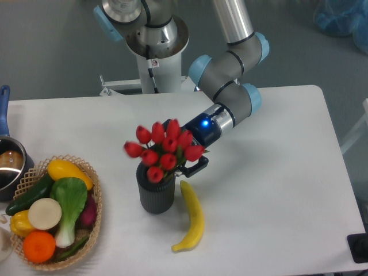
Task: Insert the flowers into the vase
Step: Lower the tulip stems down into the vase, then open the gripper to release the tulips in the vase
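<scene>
A bunch of red tulips, the flowers (163, 149), stands over the mouth of the vase (156, 192), a small dark grey ribbed cylinder near the table's middle. The buds lean slightly right and cover most of the vase's mouth; the stems are hidden behind them. My gripper (187, 164) reaches in from the upper right, just right of the vase's rim. One dark finger (195, 167) shows below the buds; the other is hidden, so whether it is shut on the stems does not show.
A yellow banana (192, 217) lies just right of the vase. A woven basket (94, 215) of vegetables and fruit sits at the front left. A pot (8, 163) with a blue handle is at the left edge.
</scene>
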### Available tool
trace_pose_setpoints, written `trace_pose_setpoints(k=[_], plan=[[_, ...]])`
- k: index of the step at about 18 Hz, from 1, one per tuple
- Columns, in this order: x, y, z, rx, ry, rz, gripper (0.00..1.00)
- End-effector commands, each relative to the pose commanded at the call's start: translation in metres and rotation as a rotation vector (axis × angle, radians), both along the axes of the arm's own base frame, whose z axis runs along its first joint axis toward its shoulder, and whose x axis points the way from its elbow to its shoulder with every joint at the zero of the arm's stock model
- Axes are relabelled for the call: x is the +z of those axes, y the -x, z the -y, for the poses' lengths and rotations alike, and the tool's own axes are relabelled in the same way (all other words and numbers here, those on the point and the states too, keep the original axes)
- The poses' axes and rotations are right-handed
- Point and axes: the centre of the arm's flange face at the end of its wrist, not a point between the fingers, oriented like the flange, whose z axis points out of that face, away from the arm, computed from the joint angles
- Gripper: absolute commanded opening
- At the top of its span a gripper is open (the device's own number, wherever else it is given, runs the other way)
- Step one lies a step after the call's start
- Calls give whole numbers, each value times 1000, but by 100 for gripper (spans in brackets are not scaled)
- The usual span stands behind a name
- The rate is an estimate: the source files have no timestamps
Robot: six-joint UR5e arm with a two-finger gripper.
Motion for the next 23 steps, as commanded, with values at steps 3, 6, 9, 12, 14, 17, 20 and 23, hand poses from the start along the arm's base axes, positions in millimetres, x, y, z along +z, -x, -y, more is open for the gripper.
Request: trace_pose_setpoints(k=[3,6,9,12,14,17,20,23], plan=[[5,-1,0,-2,-3,-9,99],[11,-3,1,-3,4,-26,100],[13,-5,1,-7,42,-56,100],[16,-3,4,-4,84,-88,100],[22,2,10,11,86,-101,100],[27,8,24,37,150,-148,100],[30,-8,36,40,214,-186,100],[46,-6,50,72,258,-234,100]])
